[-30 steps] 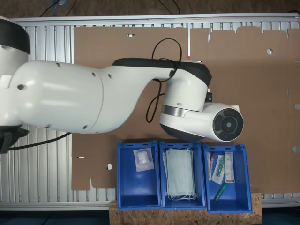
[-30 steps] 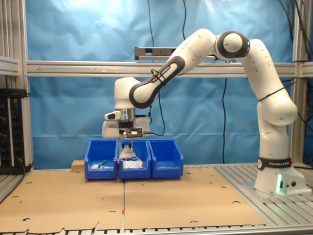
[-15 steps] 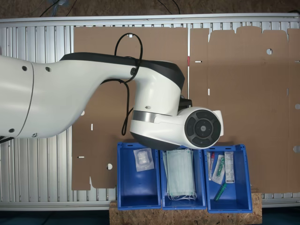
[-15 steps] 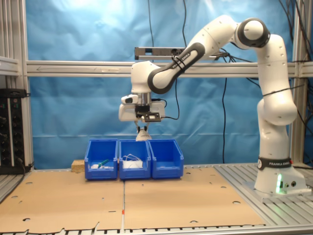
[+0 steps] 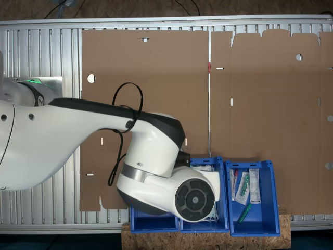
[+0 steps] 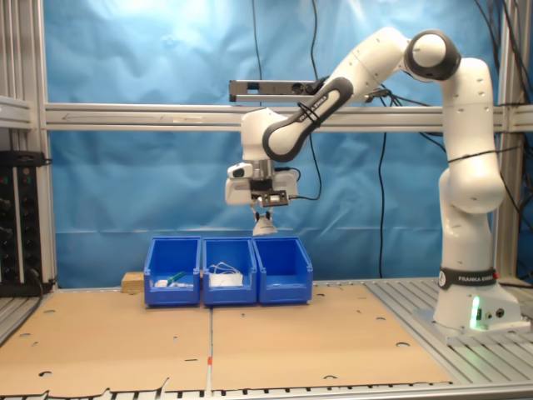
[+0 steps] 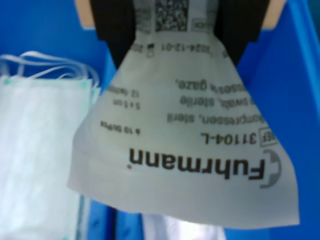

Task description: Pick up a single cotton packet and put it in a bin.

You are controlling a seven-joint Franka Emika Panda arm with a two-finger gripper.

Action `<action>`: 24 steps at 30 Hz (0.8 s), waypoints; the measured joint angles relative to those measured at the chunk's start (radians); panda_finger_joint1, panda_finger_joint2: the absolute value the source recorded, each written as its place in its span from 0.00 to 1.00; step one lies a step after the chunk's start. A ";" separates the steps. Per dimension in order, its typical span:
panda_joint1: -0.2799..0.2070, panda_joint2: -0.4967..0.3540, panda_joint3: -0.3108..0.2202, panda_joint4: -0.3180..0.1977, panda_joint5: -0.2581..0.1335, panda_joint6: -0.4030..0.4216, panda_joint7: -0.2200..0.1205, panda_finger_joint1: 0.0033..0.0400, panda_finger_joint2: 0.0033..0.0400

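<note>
The cotton packet (image 7: 185, 150), whitish with dark print, hangs from my gripper (image 7: 175, 25), which is shut on its top edge between two black fingers (image 7: 115, 30). In the second exterior view the gripper (image 6: 264, 218) holds the packet (image 6: 265, 227) in the air. It hangs above the row of blue bins, about over the wall between the middle bin and the bin (image 6: 285, 271) at the second exterior view's right. In the first exterior view the arm hides most of that bin (image 5: 151, 225). A whitish patch (image 7: 170, 231) shows below the packet.
Pale green masks (image 7: 35, 150) lie in the middle bin (image 6: 229, 271). A third blue bin (image 5: 260, 221) holds tubes and syringes. The bins stand side by side at the far edge of a cardboard-covered table (image 6: 250, 342), before a blue backdrop.
The gripper rose from over the cardboard in front of the bins with the packet and moved toward the second exterior view's right. In the first exterior view the arm now covers two of the bins.
</note>
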 joint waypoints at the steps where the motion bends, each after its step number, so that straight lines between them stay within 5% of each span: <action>1: 0.000 0.000 0.000 0.000 0.000 0.000 0.000 0.14 0.14; 11: -0.028 0.009 -0.111 -0.009 -0.032 0.001 -0.011 0.14 0.14; 24: -0.029 0.016 -0.128 -0.015 -0.045 0.001 -0.030 0.14 0.14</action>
